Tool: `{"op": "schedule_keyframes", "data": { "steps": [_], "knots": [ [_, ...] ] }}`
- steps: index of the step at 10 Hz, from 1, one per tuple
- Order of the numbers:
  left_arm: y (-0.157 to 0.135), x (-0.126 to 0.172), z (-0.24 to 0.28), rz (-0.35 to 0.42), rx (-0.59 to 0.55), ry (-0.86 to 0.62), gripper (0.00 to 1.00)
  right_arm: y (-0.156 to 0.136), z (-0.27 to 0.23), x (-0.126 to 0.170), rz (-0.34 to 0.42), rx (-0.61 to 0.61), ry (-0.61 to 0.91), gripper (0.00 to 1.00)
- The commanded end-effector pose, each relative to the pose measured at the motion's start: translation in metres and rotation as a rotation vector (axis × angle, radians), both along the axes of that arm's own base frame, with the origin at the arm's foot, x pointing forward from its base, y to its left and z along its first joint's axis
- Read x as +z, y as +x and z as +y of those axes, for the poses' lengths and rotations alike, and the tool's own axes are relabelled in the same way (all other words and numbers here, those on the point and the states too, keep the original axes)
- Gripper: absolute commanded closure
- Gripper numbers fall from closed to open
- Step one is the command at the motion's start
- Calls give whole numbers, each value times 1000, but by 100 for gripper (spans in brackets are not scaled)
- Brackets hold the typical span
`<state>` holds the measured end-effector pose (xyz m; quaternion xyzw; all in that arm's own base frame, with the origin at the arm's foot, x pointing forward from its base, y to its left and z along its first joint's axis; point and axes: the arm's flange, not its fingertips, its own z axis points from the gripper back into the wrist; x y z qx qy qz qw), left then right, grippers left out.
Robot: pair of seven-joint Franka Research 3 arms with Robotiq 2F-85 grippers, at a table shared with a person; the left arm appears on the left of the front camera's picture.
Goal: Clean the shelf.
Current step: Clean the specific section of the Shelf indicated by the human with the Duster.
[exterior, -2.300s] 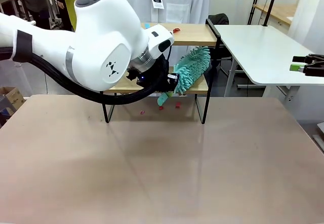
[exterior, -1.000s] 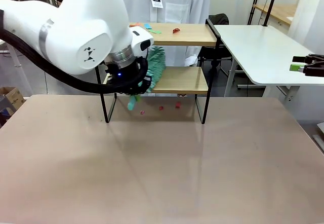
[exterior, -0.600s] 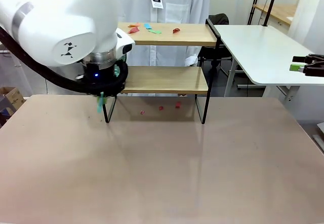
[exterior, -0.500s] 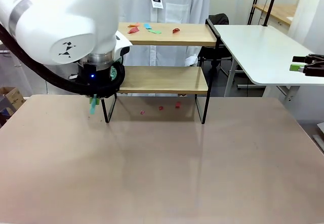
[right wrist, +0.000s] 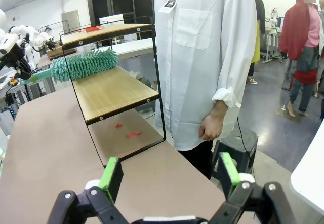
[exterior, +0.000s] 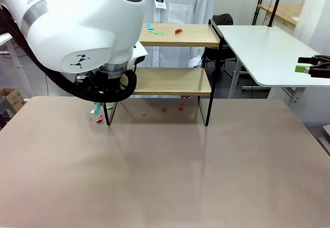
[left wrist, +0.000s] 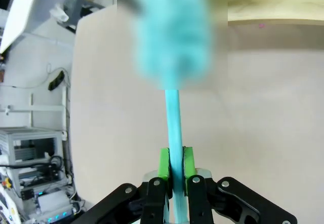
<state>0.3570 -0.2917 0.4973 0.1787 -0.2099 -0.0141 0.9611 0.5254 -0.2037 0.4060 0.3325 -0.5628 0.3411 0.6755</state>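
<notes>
Since small coloured scraps [exterior: 154, 30] lie on the top board of the two-tier wood-and-black-metal shelf [exterior: 175, 81] at the beige table's [exterior: 165, 176] far edge, a flat sweep there is advised. The fluffy teal duster [left wrist: 172, 41] is clamped by its handle in the left gripper [left wrist: 172, 165]; the right gripper [right wrist: 169, 176] is spread, empty.

White left arm [exterior: 77, 32], black cable [exterior: 51, 78], black jaws, 2 green pads [left wrist: 163, 163].
</notes>
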Motion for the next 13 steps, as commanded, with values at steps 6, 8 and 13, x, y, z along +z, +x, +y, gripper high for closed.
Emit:
{"op": "schedule_keyframes", "data": {
  "steps": [6, 8, 13],
  "knots": [
    [-27, 27, 29, -15, -461, -113, 87, 1, 2, 3, -5, 2, -4, 0],
    [-32, 35, 54, 74, -663, -159, 87, 1, 2, 3, -5, 2, -4, 0],
    [-34, 52, 111, 193, -1027, -356, 87, 1, 2, 3, -5, 2, -4, 0]
  ]
}}
